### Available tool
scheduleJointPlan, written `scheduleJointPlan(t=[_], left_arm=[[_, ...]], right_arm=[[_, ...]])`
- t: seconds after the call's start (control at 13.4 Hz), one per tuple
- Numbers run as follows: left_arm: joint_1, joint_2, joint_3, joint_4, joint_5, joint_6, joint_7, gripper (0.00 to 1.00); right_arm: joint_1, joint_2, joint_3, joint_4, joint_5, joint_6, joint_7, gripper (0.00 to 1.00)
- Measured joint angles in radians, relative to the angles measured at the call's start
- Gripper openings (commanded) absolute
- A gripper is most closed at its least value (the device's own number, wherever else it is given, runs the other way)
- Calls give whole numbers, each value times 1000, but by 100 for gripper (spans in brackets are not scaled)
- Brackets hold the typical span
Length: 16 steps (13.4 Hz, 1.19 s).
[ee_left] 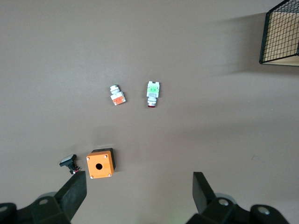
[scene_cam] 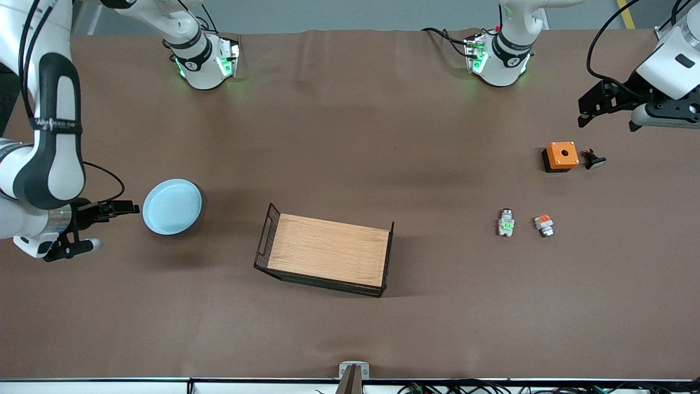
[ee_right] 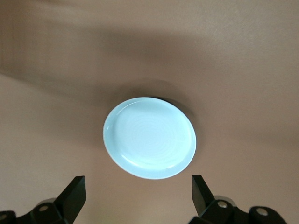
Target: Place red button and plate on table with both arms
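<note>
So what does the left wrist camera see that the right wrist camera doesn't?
Only the left wrist view shows the small parts: the green-centred button, an orange-topped part beside it, an orange box with a black part next to it, and a corner of the wire tray. Only the right wrist view shows the plate, lying flat on the table. Both share the brown table and an open end effector over it: the left end effector over the parts, the right end effector by the plate, neither holding anything.

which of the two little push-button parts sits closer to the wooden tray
The green-centred button. The orange-topped one lies beside it, farther toward the left arm's end of the table, away from the tray.
</note>
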State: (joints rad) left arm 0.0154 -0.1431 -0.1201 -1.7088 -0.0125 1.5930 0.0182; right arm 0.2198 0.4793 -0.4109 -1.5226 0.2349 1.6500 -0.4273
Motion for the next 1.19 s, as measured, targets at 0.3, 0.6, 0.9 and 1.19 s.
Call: scheduleJointPlan(t=[0.3, 0.6, 0.9, 1.19], left_arm=[[0, -3, -1, 1, 0, 0, 0, 100], [0, -6, -1, 1, 0, 0, 0, 100], [0, -7, -1, 1, 0, -5, 0, 100], [0, -8, -1, 1, 0, -11, 0, 100]], right_arm=[[1, -110, 101, 61, -104, -161, 170, 100], [-62, -210, 145, 123, -148, -267, 182, 100], [-131, -317, 237, 126, -213, -295, 184, 100], [-227, -403, 348, 126, -260, -340, 250, 100]])
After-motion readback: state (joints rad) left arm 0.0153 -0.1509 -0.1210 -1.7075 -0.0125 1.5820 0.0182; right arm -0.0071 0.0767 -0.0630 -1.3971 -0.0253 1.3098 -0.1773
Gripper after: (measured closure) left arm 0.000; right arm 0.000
